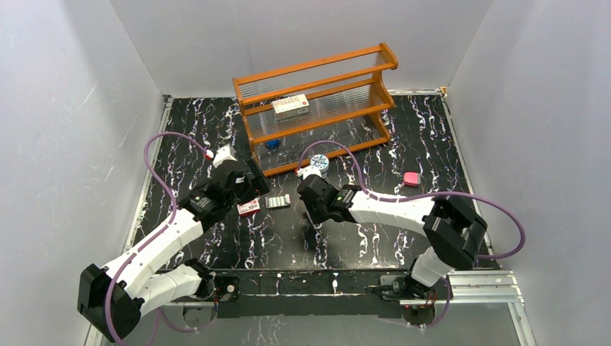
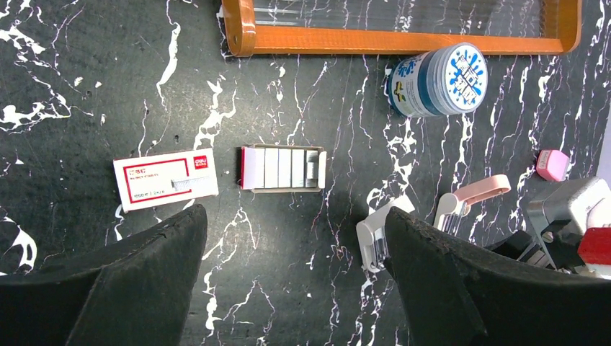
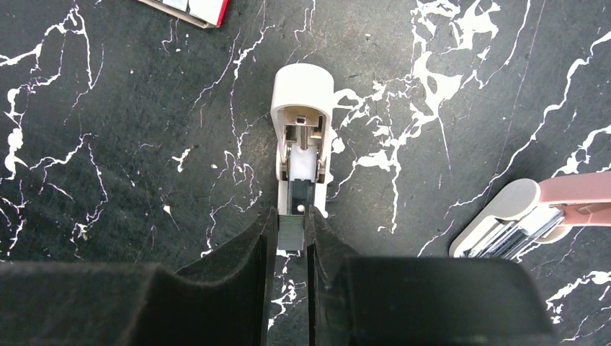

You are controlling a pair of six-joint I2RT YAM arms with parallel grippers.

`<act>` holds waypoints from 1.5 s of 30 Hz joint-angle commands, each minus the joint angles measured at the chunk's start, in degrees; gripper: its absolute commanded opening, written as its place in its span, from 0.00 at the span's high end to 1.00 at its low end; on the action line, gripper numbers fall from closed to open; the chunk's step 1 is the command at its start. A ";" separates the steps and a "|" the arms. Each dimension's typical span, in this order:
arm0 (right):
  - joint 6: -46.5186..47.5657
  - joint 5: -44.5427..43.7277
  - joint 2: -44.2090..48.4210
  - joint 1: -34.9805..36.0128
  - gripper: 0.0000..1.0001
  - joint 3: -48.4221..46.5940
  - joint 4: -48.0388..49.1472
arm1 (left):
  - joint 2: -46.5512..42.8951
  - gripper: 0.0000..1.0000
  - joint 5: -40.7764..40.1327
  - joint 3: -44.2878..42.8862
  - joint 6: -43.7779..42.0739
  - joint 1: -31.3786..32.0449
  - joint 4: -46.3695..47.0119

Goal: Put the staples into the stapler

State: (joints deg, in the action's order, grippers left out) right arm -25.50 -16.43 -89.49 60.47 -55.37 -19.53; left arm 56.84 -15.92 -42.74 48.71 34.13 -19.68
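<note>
The white stapler point(image 3: 302, 130) lies open on the black marble table, its silver channel facing up. My right gripper point(image 3: 291, 225) is shut on a short grey strip of staples point(image 3: 291, 234), held at the near end of that channel. More grey staples point(image 2: 288, 167) lie in a small open tray, which also shows in the top view point(image 1: 277, 202). My left gripper point(image 2: 295, 231) is open and empty, hovering just left of the tray. The stapler's end point(image 2: 373, 234) shows beside its right finger point(image 2: 447, 281).
A peach mini stapler point(image 3: 533, 216) lies right of the white one. A small red-and-white box point(image 2: 166, 180) lies left of the tray. A blue tin point(image 2: 439, 79), a pink object point(image 1: 411, 179) and an orange rack point(image 1: 317, 108) holding a larger red-and-white box point(image 1: 290, 107) stand behind.
</note>
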 commanded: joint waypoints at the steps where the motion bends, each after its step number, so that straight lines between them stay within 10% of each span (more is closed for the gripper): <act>1: 0.85 -1.84 -0.41 0.26 0.73 -1.87 0.45 | -0.54 0.10 -0.23 0.49 0.35 -0.12 -0.02; 45: 0.71 -2.80 2.64 -0.20 0.74 6.68 14.46 | 0.29 0.10 1.68 5.63 4.58 -0.12 2.58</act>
State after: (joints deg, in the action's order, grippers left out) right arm -24.86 -19.09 -86.50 60.40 -48.84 -7.66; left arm 57.34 -14.06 -37.82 52.77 34.13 -17.58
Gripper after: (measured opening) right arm 0.269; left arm 0.902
